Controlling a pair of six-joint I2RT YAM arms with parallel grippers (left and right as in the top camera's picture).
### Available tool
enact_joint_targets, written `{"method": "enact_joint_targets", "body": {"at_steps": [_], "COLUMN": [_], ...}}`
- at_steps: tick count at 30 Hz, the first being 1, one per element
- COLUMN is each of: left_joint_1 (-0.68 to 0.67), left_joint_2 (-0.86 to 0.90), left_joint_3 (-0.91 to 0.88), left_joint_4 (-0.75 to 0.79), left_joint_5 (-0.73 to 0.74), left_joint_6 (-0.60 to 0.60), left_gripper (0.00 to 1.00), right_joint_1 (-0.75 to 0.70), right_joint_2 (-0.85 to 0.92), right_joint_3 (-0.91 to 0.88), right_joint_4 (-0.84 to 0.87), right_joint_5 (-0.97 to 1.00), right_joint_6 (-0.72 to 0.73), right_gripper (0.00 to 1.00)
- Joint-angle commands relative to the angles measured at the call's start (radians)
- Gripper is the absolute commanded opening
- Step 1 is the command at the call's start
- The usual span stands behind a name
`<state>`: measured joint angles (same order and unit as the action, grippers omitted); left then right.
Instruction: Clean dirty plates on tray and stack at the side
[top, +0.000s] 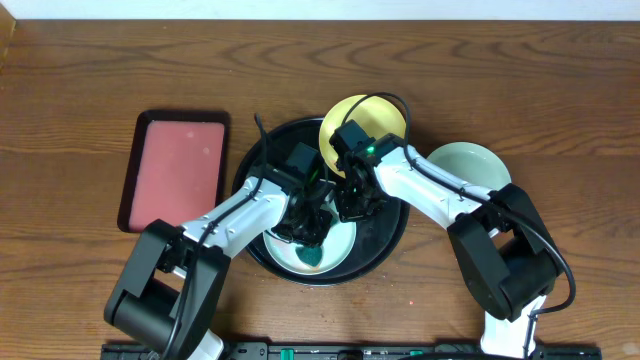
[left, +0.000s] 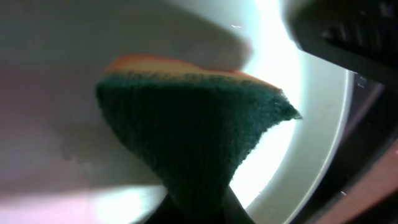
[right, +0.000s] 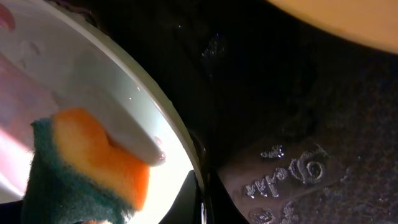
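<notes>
Left claw pinches the sponge on the pale plate inside the tray, right claw at its rim, grip unclear, so you're mid-scrub; next finish wiping, then lift it onto the worktop beside the tray.

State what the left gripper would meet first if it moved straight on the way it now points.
The left gripper points down, its sponge ahead of it. The sponge would press on the pale plate first; it may already be touching.
</notes>
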<state>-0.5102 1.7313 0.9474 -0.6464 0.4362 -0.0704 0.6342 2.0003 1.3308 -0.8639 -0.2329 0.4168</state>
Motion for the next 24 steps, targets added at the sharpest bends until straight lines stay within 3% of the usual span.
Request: {"method": "enact_joint_targets", "body": {"at_steps": [1,7,15,21,24], "left_joint_1": [0.004,0.079,0.149,0.130,0.123], "left_joint_2": [0.013,0.012,0.013,0.013,0.013], "left_joint_3": [0.001,0.003,0.003,0.003,0.003], "left_joint_4": [0.006,0.020,0.046,-0.004,-0.026], "left_joint_5": [0.094,-0.194,-0.578,-0.519,-0.336], "left_joint_6": [0.058,-0.228,-0.480,-0.484,-0.382], "left_gripper": [0.07,0.07,0.07,0.07,0.07], "right_joint_1": [0.008,0.008,0.008,0.008,0.008], "right_joint_2": [-0.002,-0.002,-0.002,-0.002,-0.002], "right_joint_3": [0.013,0.013,0.013,0.013,0.013], "right_joint_4": [0.003,0.003,0.002,0.003,0.002], "right_joint_5": [0.007,0.007,0.007,0.008,0.007], "right_joint_6": [0.016,0.017,0.016,0.016,0.016], "right_gripper": [0.01,0.01,0.01,0.01,0.01]}}
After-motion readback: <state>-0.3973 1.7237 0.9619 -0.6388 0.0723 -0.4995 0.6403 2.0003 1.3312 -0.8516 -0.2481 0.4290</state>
